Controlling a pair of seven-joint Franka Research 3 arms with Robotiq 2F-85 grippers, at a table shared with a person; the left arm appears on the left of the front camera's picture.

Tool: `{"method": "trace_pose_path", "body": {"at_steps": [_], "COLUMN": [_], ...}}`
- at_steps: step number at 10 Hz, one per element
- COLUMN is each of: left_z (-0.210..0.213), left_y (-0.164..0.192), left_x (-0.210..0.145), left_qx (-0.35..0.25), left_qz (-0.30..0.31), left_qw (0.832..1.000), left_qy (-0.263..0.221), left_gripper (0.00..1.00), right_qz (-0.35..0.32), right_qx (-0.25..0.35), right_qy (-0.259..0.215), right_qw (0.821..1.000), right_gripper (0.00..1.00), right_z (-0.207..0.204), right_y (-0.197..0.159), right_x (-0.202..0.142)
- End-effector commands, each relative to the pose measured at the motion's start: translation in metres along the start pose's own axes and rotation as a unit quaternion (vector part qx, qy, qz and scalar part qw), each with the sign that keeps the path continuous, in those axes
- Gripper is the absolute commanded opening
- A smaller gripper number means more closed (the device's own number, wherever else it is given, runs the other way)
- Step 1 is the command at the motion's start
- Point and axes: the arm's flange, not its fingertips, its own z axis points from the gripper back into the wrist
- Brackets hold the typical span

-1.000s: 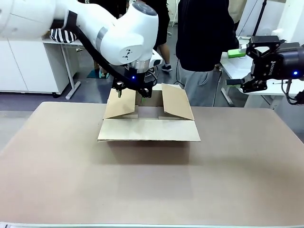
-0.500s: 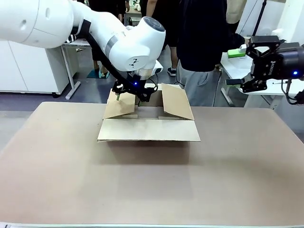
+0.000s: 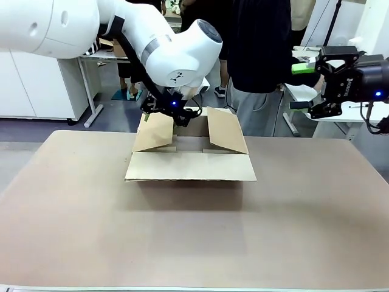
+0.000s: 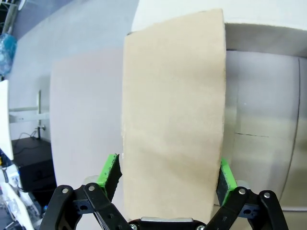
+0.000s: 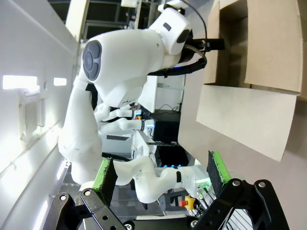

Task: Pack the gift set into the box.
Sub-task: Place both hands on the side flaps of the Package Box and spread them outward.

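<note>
Tan desk (image 3: 182, 243) with a workshop behind it and a person (image 3: 261, 42) in a dark top standing at the far edge.

**Position.** One box (image 3: 191, 144) sits on the far middle of the desk, top open.

**Left arm.** I see my left pincer (image 3: 163, 109) hanging over the box's far-left corner, above the left flap (image 3: 155, 132), which tilts up and inward. In the left wrist view its green pads (image 4: 109, 173) stand apart with the broad face of that flap between them. They are not closed on it. From this angle I cannot tell whether either pad touches the flap's edge.

**Right arm.** My right pincer (image 5: 160, 175) is raised well off the desk at the right side, its fingers spread with nothing between them.

**Progress.** I judge the task to be at the opening stage. The near flap (image 3: 189, 165) is folded out flat toward me, and the right flap (image 3: 226, 131) leans up like the left one. The part of the interior I can see holds nothing. Spreading the side flaps and all of the packing are left to do.

**Count.** One box, three flaps plainly visible, with a probable fourth behind the left wrist, two arms, two pincers, and one person at the desk.
</note>
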Motion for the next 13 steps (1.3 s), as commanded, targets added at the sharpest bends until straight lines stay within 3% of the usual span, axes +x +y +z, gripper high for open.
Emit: {"method": "trace_pose_path", "body": {"at_steps": [1, 9, 13], "left_z": [0.008, 0.020, 0.008], "left_y": [0.009, 0.061, 0.101], "left_x": [0.000, 0.002, -0.001], "left_qx": [0.032, 0.047, -0.001], "left_qz": [0.013, 0.053, 0.076], "left_qw": [0.999, 0.997, 0.997], "left_qy": [-0.005, -0.014, 0.009], "left_gripper": [1.00, 1.00, 1.00], "right_qz": [0.012, 0.012, 0.012], "right_qx": [0.014, 0.014, 0.014], "right_qy": [-0.005, -0.005, -0.005], "right_qw": [1.000, 1.000, 1.000], "right_gripper": [1.00, 1.00, 1.00], "right_z": [-0.003, -0.003, -0.003], "right_y": [0.001, 0.001, 0.001], "right_x": [0.003, 0.003, 0.003]}}
